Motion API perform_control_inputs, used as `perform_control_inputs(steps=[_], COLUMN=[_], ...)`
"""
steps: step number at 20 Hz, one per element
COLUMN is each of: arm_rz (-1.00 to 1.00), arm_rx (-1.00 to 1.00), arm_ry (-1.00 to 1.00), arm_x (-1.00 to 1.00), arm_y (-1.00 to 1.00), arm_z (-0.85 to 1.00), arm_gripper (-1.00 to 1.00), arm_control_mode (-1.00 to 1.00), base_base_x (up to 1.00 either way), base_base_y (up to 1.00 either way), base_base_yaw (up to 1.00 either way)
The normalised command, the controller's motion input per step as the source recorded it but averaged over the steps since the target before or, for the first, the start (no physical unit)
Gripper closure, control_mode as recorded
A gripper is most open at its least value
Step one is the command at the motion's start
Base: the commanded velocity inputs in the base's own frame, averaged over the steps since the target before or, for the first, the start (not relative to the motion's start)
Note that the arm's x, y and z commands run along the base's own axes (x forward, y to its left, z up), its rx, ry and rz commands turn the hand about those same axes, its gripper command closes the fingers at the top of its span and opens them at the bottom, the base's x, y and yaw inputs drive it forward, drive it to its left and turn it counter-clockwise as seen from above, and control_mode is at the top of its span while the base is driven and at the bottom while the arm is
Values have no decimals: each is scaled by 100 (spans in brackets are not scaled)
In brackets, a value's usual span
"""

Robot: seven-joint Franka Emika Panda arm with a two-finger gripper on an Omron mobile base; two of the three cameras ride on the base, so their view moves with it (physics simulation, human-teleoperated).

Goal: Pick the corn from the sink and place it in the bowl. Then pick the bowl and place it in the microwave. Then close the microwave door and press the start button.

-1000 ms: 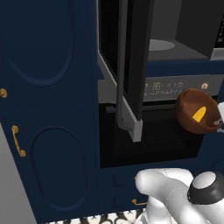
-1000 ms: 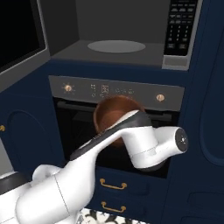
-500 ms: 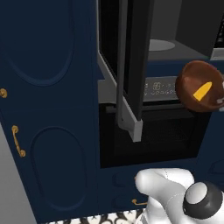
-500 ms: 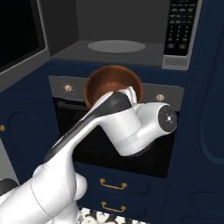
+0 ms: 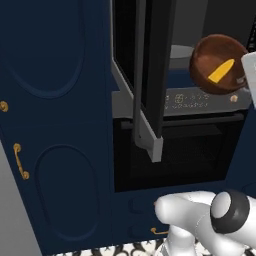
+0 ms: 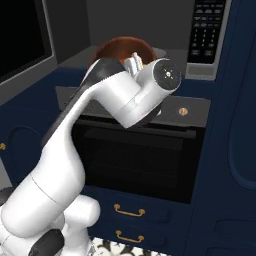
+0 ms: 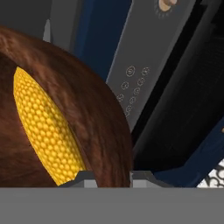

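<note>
The reddish-brown bowl (image 5: 216, 60) hangs tilted in the air in front of the open microwave (image 5: 187, 27), level with its floor. The yellow corn (image 5: 221, 71) lies inside it. My gripper (image 7: 109, 177) is shut on the bowl's rim (image 7: 116, 144), and the corn (image 7: 43, 127) lies just left of the fingertips. From the right, the bowl (image 6: 117, 46) peeks over my arm, with the gripper (image 6: 134, 61) at its edge. The microwave door (image 5: 150, 80) stands swung open, edge-on. The keypad (image 6: 207, 27) is right of the cavity. The sink is out of view.
A black oven (image 6: 142, 160) with a grey control strip (image 6: 192, 110) sits directly below the microwave. A glass turntable (image 5: 181, 51) lies on the cavity floor. Navy cabinet doors (image 5: 55, 125) with gold handles flank the left, and drawers (image 6: 130, 212) sit below the oven.
My arm has lifted the bowl with the corn from in front of the oven door up to the level of the microwave opening. The gripper has stayed shut on the rim.
</note>
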Motion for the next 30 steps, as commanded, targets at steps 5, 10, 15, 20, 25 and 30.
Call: perform_control_inputs(steps=[5,10,15,20,25,30], arm_rz=[0,0,-4,-7,-6,-4], arm_rx=[-2,0,0,1,5,4], arm_ry=[8,21,24,11,0,0], arm_x=[80,89,87,80,66,59], arm_y=[34,28,2,0,0,0], arm_z=[92,47,26,3,0,0], arm_gripper=[100,100,100,100,100,100], arm_control_mode=[-100,-100,-100,-100,-100,-100], base_base_x=[0,0,0,0,0,0], base_base_y=[0,0,0,0,0,0], base_base_yaw=[0,0,0,0,0,0])
